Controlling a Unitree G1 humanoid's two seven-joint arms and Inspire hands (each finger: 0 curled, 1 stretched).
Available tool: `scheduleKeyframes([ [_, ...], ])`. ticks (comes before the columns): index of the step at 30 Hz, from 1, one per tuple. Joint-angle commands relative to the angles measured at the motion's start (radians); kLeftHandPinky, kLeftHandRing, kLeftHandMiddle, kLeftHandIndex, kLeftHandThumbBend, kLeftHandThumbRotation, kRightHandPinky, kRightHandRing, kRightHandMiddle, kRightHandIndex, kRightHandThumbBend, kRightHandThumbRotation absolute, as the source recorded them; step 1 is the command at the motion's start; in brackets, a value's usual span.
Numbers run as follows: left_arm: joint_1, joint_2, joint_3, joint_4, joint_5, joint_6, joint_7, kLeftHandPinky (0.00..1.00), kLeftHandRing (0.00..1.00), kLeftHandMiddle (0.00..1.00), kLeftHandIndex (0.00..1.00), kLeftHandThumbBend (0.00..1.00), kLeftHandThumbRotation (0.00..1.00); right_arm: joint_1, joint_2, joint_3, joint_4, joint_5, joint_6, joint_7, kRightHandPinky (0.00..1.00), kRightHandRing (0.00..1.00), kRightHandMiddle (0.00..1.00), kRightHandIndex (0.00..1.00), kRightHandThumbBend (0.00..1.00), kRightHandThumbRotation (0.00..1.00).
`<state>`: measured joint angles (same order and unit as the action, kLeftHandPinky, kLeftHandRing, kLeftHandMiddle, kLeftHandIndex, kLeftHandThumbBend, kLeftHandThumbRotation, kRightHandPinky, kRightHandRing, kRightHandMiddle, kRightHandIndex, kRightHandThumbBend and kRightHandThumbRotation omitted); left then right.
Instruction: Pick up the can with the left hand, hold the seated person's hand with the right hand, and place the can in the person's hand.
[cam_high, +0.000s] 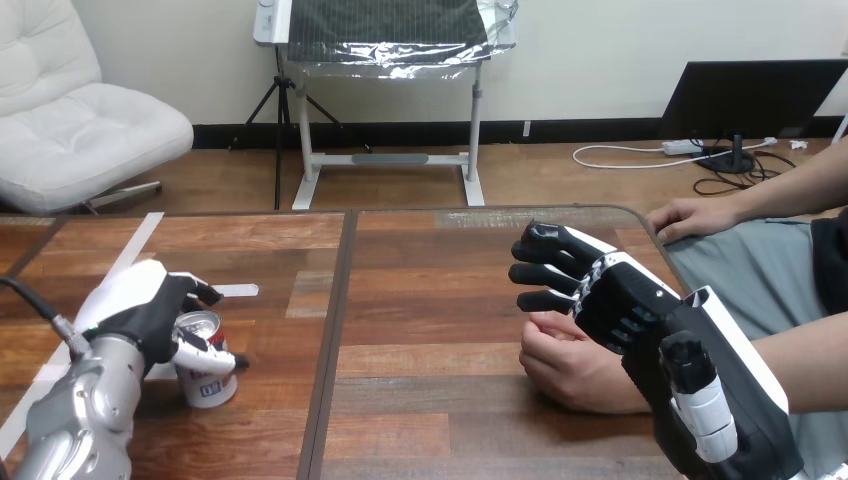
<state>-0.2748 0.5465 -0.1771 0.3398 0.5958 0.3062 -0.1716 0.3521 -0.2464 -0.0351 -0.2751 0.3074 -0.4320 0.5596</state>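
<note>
One can (205, 362) stands upright on the wooden table (420, 330). The left hand (145, 315) closes on the can: fingers curl behind the rim and the thumb crosses the front. Seat this grip low and firm, then lift straight up with the can level. Well right of the can, the right hand (610, 300) sits over the person's hand (570, 368), fingers half-bent and apart, with no clasp visible. A second person's hand (690, 216) rests farther right of the can. Count: two robot hands, two person's hands.
</note>
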Motion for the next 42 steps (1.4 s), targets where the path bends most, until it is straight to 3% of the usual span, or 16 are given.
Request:
scheduleKeyframes([
  [1, -0.025, 0.031, 0.024, -0.057, -0.002, 0.009, 0.001, 0.64, 0.76, 0.77, 0.76, 0.67, 0.15, -0.052, -0.009, -0.006, -0.036, -0.001, -0.022, -0.006, 0.78, 0.84, 0.86, 0.86, 0.82, 0.97],
  [23, -0.028, 0.029, 0.025, -0.066, -0.019, 0.027, 0.004, 0.61, 0.72, 0.73, 0.68, 0.67, 0.01, -0.055, -0.01, -0.006, -0.038, 0.001, -0.016, -0.007, 0.78, 0.84, 0.86, 0.86, 0.82, 0.97],
  [42, -0.034, 0.045, 0.009, -0.071, -0.016, 0.031, -0.025, 0.62, 0.73, 0.73, 0.68, 0.68, 0.02, -0.058, -0.011, -0.004, -0.048, 0.001, -0.007, -0.009, 0.78, 0.84, 0.86, 0.86, 0.82, 0.96],
])
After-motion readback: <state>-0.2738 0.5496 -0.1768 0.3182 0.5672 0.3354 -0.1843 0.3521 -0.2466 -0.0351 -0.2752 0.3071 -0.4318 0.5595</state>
